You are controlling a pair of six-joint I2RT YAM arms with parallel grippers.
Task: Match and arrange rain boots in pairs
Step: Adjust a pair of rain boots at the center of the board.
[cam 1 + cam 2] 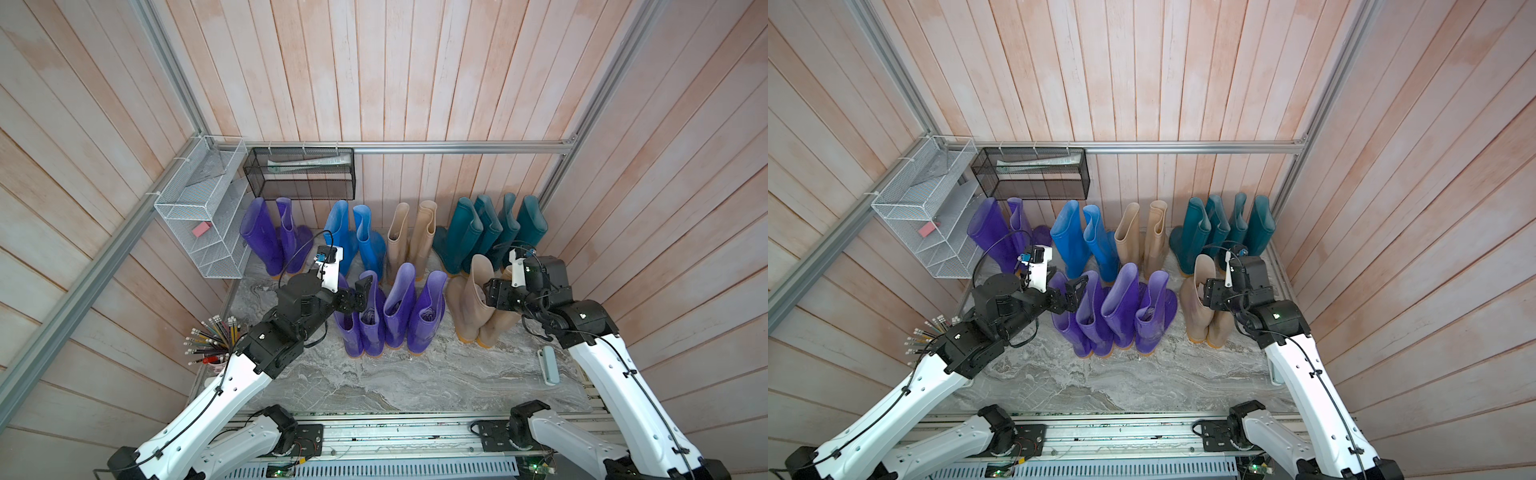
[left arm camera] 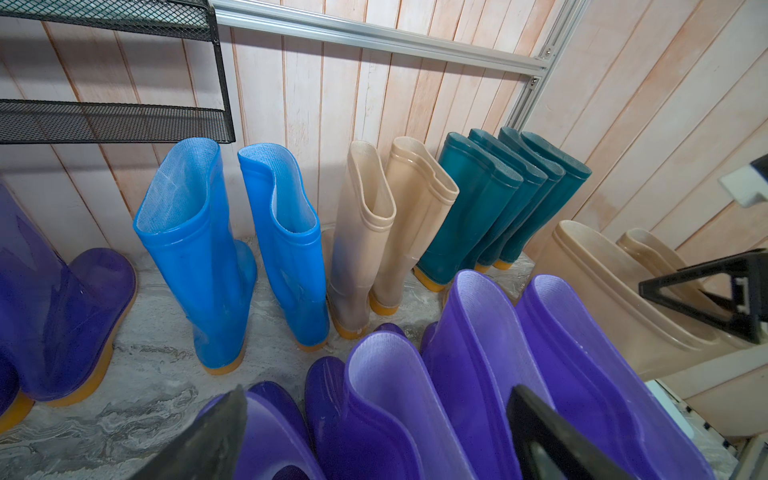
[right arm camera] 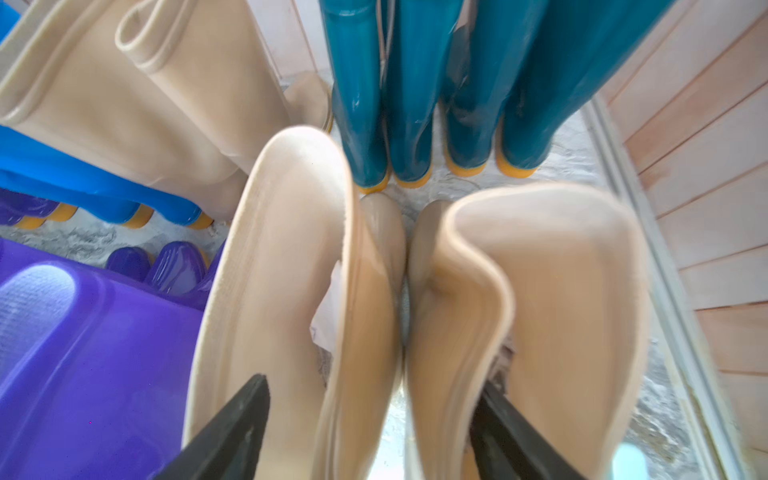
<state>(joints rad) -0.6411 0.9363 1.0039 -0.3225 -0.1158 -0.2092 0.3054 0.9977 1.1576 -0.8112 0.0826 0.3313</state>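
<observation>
On the right gripper point(image 3: 372, 382) the jaws stood wide, one finger down inside each shaft of the front beige pair point(image 1: 478, 307), gripping neither that I could see. On the left gripper point(image 2: 378, 390) the jaws gaped empty above the front purple boots point(image 1: 395, 311). Every boot stood beside its colour on the counter point(image 1: 415, 382), so this looked like the closing placement. The next move called for closing the right jaws on the two beige shaft walls between the fingers.

The grey marbled tabletop point(image 1: 395, 382) carries a 12 o'clock row: purple pair point(image 1: 262, 241), blue pair point(image 1: 370, 249), beige pair point(image 1: 422, 237), teal boots point(image 1: 465, 237). Four purple boots point(image 1: 399, 307) stand at centre, with two beige boots point(image 1: 473, 307) toward 3 o'clock. A pencil cup point(image 1: 214, 349) stands at 8 o'clock.
</observation>
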